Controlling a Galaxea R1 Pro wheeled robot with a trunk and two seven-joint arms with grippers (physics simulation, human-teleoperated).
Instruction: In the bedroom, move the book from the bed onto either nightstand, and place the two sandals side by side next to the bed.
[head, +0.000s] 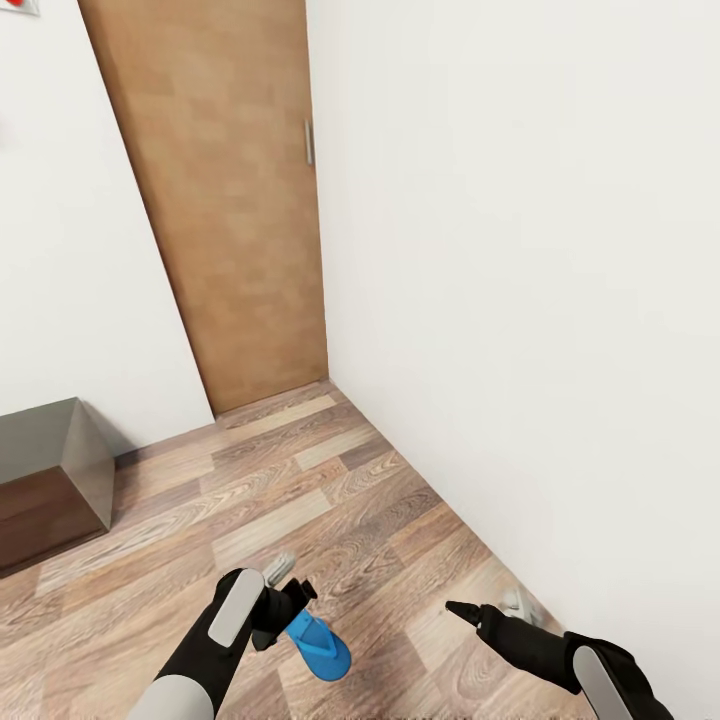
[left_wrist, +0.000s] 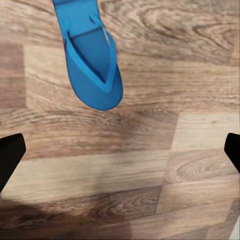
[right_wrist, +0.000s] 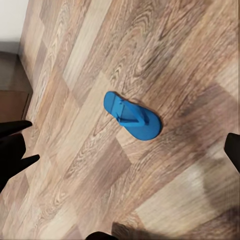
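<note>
Head view: white wall (head: 520, 250) fills the right side, meeting a 2nd white wall at the far corner. A tall light-brown wooden door (head: 215, 200) w/ a slim metal handle (head: 309, 142) stands shut in that corner. Wood-plank floor (head: 300, 480) runs from the door toward the robot. At far left, a low dark brown cabinet w/ glossy top, prob. a nightstand (head: 50, 480), sits against the wall, well apart from both arms.

Left arm comes in at bottom left; left gripper (head: 290, 590) hangs over the floor, just above a bright blue sandal (head: 320, 645) lying flat on the planks. Not touching it as far as I can tell. In the left wrist view the same sandal (left_wrist: 92, 60) lies ahead of the fingers, strap side up, and the two dark fingertips (left_wrist: 10, 155) sit at opposite edges of the frame w/ bare floor between them – jaws spread wide, nothing held.

Right arm comes in at bottom right, near the wall; right gripper (head: 462, 610) points toward the sandal, apart from it. Right wrist view has the sandal (right_wrist: 132, 116) alone on the floor, straps up, and dark fingertips (right_wrist: 15, 142) at both edges w/ floor between – jaws released, empty. A dark brown patch of the nightstand (right_wrist: 12, 90) sits in that view's corner below the white wall.
</note>
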